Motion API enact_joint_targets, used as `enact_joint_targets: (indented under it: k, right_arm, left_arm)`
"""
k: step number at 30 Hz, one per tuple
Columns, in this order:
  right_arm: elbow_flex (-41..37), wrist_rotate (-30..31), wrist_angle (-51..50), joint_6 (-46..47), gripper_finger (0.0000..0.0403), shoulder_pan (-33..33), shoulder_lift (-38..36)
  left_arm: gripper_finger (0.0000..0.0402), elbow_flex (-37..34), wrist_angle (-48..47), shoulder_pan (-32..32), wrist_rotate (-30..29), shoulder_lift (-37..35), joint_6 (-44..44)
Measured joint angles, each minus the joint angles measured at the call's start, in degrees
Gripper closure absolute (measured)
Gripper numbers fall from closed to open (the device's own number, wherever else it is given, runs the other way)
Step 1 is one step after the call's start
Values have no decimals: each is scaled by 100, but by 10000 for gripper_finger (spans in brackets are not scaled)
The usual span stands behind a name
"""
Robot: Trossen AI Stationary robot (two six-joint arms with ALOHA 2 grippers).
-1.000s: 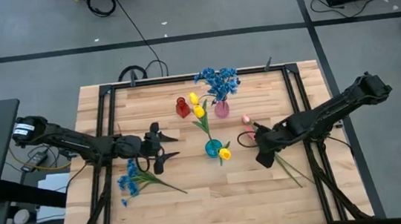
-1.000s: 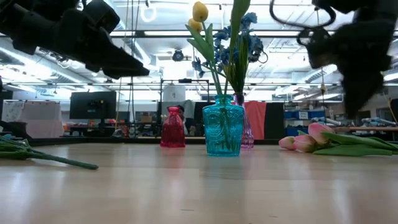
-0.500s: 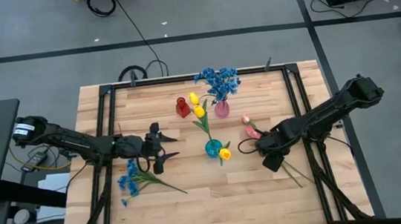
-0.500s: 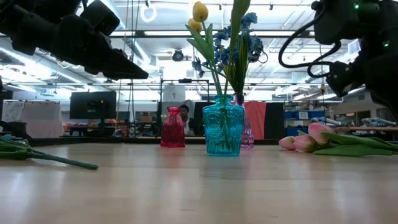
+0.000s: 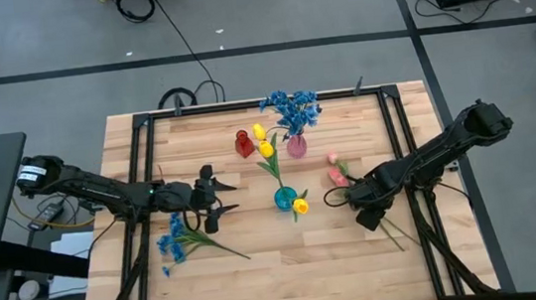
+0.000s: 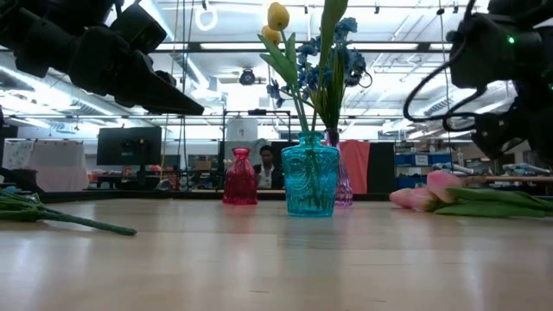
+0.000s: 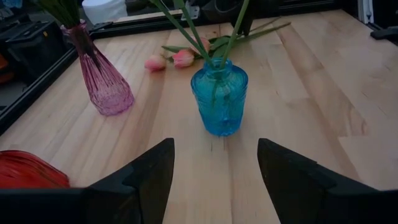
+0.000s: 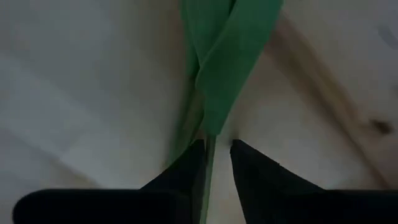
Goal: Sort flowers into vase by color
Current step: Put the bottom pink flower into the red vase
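On the pale wooden bench (image 5: 260,261), the right claw (image 5: 366,219) is low over the long green stems (image 8: 214,74) of the pink tulips lying near the bench's right side. In the right wrist view its two dark fingers (image 8: 183,171) are nearly closed with a thin green stem running through the narrow gap between them; whether they actually pinch it cannot be told.

The left claw (image 5: 225,197) hangs above the bench left of centre, its fingers (image 7: 152,174) partly open and holding nothing, facing the turquoise glass vase (image 5: 285,198). That vase stands in the middle and carries the yellow tulip buds (image 5: 266,148), one bloom drooping just beside it. Behind it, toward the far edge, a purple glass vase (image 5: 296,146) holds the blue sprigs of small blossoms (image 5: 292,108), and a small red glass vase (image 5: 243,144) stands near its left. Another blue sprig (image 5: 172,242) lies flat on the bench near the left claw.

A person (image 6: 266,164) shows far in the room behind the red vase.
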Motion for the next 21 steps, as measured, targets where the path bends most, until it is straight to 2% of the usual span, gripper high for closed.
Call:
enact_joint_targets:
  k: [3, 9, 16, 21]
  right_arm:
    - [-91, 95, 13, 119, 327, -5, 28]
    - [-117, 163, -3, 304, 389, -15, -7]
    - [-135, 392, -315, 575, 380, -123, -430]
    - [133, 1262, -496, 631, 394, -122, -1063]
  left_arm:
    - [165, 0, 2, 0, 2, 0, 0]
    - [165, 2, 97, 0, 5, -36, 4]
    - [165, 4, 63, 0, 59, -164, -20]
    - [165, 2, 57, 0, 57, -162, -35]
